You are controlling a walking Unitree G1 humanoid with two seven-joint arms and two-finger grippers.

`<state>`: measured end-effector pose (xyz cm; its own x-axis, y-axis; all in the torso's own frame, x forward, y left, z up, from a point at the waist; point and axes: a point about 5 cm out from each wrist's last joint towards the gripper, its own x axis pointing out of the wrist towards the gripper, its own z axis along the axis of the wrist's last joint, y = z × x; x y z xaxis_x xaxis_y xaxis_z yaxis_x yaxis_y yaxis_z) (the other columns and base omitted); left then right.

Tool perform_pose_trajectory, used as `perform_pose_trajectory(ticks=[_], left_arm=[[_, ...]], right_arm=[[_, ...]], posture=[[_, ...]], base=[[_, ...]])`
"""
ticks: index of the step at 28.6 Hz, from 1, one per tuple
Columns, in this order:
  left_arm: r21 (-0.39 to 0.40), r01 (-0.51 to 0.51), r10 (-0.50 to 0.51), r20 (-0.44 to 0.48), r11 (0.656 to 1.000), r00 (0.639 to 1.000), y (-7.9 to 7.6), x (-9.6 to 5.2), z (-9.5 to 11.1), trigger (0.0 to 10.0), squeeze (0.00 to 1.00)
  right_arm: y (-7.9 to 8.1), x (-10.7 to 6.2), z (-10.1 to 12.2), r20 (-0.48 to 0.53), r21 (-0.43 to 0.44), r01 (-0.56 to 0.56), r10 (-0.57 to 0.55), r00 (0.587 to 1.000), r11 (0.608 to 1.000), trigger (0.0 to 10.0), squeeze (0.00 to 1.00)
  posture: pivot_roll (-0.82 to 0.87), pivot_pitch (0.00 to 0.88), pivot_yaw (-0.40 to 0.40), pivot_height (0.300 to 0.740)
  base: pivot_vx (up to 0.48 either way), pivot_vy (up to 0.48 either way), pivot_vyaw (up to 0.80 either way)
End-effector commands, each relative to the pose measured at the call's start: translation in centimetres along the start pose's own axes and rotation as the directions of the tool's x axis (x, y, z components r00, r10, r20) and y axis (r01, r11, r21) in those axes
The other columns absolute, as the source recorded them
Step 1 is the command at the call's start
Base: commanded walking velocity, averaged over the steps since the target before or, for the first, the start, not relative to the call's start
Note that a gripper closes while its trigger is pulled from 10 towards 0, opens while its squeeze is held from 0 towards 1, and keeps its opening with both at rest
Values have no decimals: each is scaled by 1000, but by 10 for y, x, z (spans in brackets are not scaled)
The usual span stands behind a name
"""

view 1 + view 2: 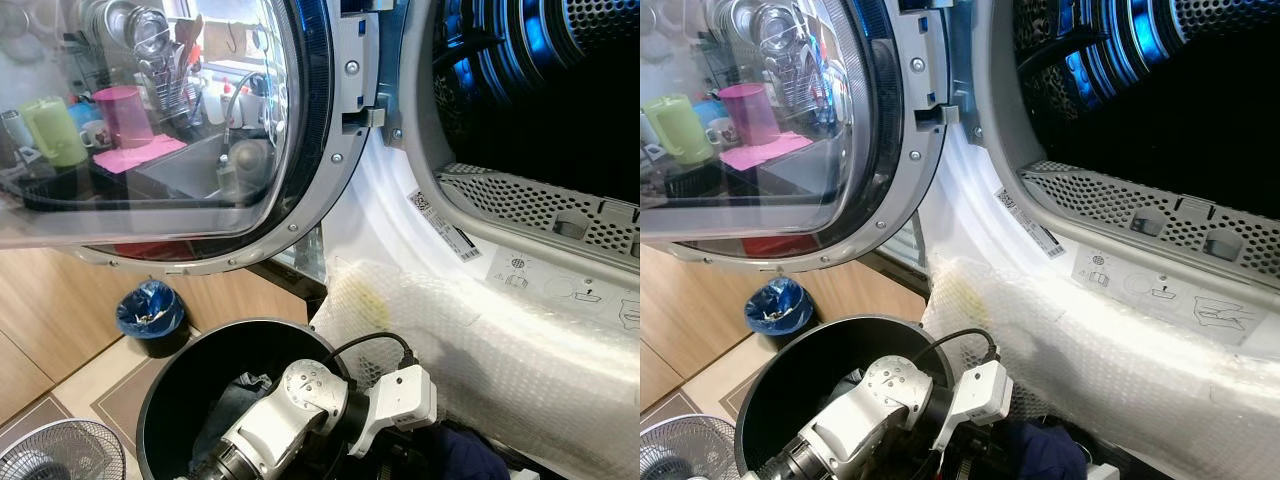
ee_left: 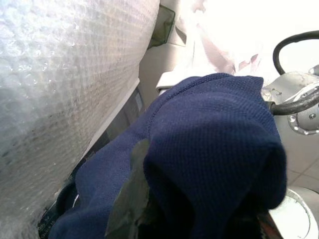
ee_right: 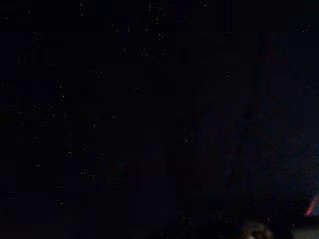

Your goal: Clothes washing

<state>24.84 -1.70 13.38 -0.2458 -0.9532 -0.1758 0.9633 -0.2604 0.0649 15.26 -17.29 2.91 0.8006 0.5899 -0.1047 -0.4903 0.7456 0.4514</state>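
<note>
One navy garment (image 2: 209, 149) is draped over the left tool (image 2: 149, 209), apparently gripped, low beside the black basket (image 1: 170, 380). Drum opening (image 1: 560, 100) lies above and right of that tool; right tool's state cannot be told.

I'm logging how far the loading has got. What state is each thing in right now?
Washer door: swung wide open.
Drum: no clothes seen inside.
Black bucket: clothes inside.
Navy garment: draped over the left gripper, lifted.
Blue-lined bin: upright on the floor.
</note>
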Motion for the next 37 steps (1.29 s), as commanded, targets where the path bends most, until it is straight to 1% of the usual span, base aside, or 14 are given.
perform_pose_trajectory(ticks=[1,9,11,12,13,14,15,18,20,25,26,27,28,37], left_arm=[[14,21,-21,23,1000,1000,-3,1,5,0,0],[13,3,-3,33,1000,999,-2,-3,6,0,0],[17,4,-5,29,1000,1000,-3,-3,5,1176,0],[18,4,-5,29,1000,1000,-4,-3,5,3725,0],[19,2,-2,28,1000,1000,-4,-4,5,4824,0],[20,0,0,27,1000,1000,-4,-4,5,4824,0],[20,-4,4,28,1000,1000,-4,-4,5,8431,0],[19,-9,9,22,1000,1000,-4,-4,3,8667,0],[17,-15,15,20,1000,1000,-4,-4,1,10000,0],[-7,-32,32,35,999,999,-3,-4,2,10000,0],[-7,-31,32,34,999,999,-4,-4,2,10000,98],[-7,-34,34,34,999,999,-4,-5,2,10000,776],[-11,-40,40,36,999,999,-3,-7,1,10000,1000],[-60,-7,6,-15,998,1000,-7,-47,8,10000,1000]], right_arm=[[2,3,3,13,-3,-12,12,1000,1000,0,0],[3,7,8,51,-6,-22,23,998,1000,0,0],[3,7,8,58,-5,-22,22,998,1000,0,0],[3,7,8,57,-4,-22,22,998,1000,0,0],[4,7,7,58,-3,-22,22,998,1000,0,0],[4,7,7,58,-3,-22,22,998,1000,0,0],[4,7,7,59,-2,-24,24,998,1000,0,0],[4,8,6,55,-5,-36,36,998,999,0,0],[1,8,8,53,-10,-34,35,998,999,0,0],[-1,9,13,63,-20,-39,41,997,999,0,0],[-1,9,13,63,-20,-40,41,997,999,0,0],[-1,10,13,63,-20,-41,42,997,999,0,0],[-1,10,12,63,-20,-42,43,997,999,0,0],[-1,11,0,17,-11,-38,38,999,999,0,0]], posture=[[53,54,73,740],[59,66,86,740],[57,65,90,740],[58,63,91,740],[60,61,91,740],[60,61,91,740],[61,58,90,740],[61,56,90,740],[63,45,87,740],[62,40,85,740],[63,35,82,740],[63,35,82,740],[61,31,83,740],[77,31,95,740]], base=[[0,0,0],[0,0,0],[0,0,0],[0,0,0],[0,0,0],[0,0,0],[0,0,0],[0,0,0],[0,0,0],[0,0,0],[0,0,0],[0,0,0],[0,0,0],[0,0,0]])
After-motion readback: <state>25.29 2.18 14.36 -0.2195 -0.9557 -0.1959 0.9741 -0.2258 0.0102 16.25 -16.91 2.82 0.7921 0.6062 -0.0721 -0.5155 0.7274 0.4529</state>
